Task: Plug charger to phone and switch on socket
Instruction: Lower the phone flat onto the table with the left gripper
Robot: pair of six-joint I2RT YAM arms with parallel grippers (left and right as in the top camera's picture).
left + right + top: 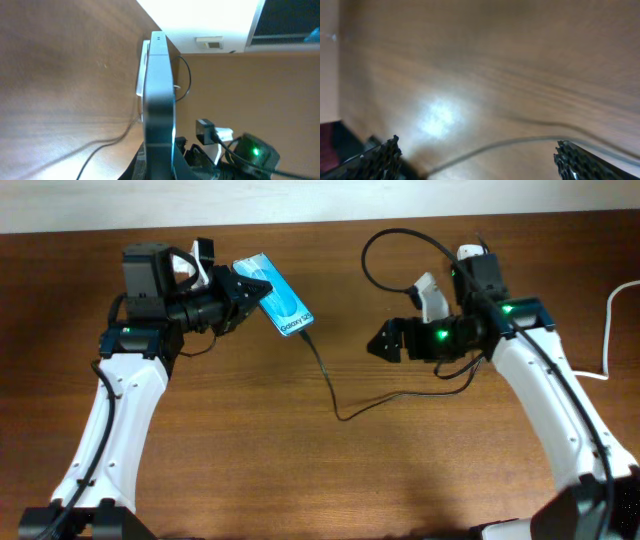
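Table front lies open; charger crosses centre.

Dark brown wood-grain tabletop, bearing one bright light reflection. Beyond it: tan wall, dark window pane, brightly lit white surface.

Overhead, we can't tell if the charger tip is seated in the phone. The joint is too small, and the left gripper covers part of the phone's left edge. From the left wrist we get the phone edge-on only, with the screen hidden and the lower end blurred and cut by the frame. The right wrist view is blurred throughout, the right gripper has its fingertips cropped at the bottom edge, and overhead the white cord runs off the right edge.
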